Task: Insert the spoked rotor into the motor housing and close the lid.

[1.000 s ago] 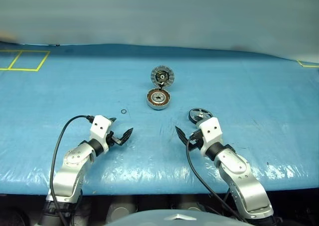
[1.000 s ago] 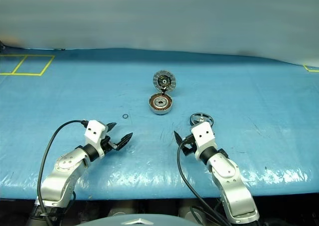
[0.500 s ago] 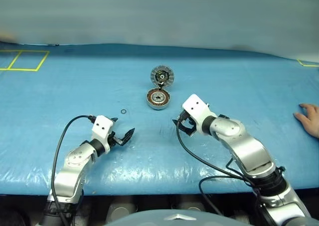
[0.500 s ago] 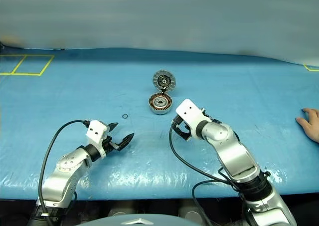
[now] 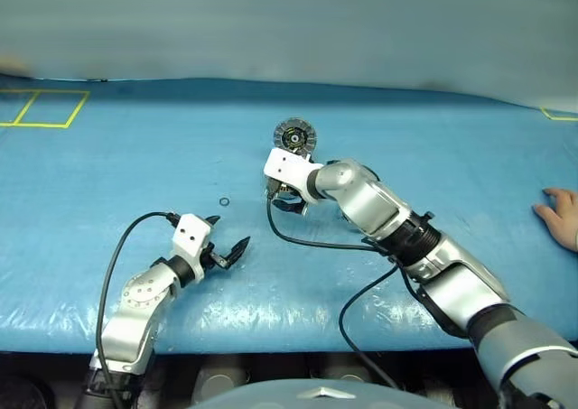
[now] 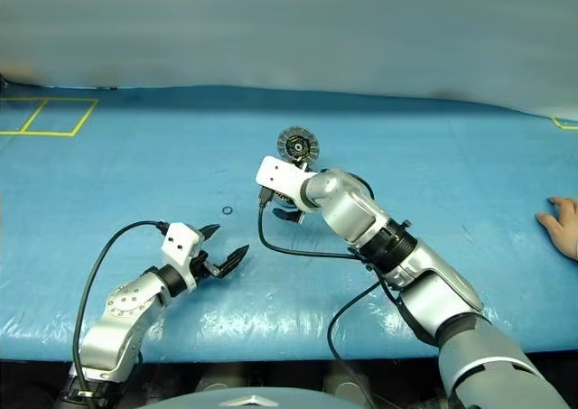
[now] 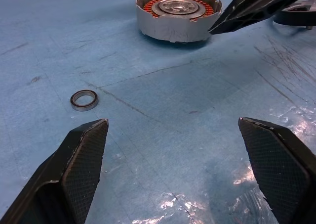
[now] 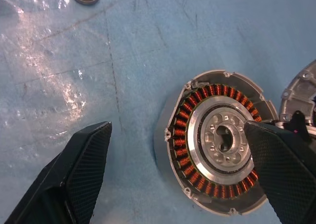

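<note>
The two eye views look forward and down from the head over the blue bench (image 5: 108, 156). Each wrist view sits low and close — both share the motor housing (image 7: 177, 14) and the washer ring (image 7: 84, 99) beside it.

1. The right pincer (image 5: 287, 195) has swung forward and to the robot's left, from beside the spoked rotor to directly over the motor housing (image 8: 217, 140).
2. The right arm now hides the spoked rotor in the head views.
3. A person's hand (image 5: 562, 213) has appeared at the worktop's (image 5: 135, 156) right edge.
</note>
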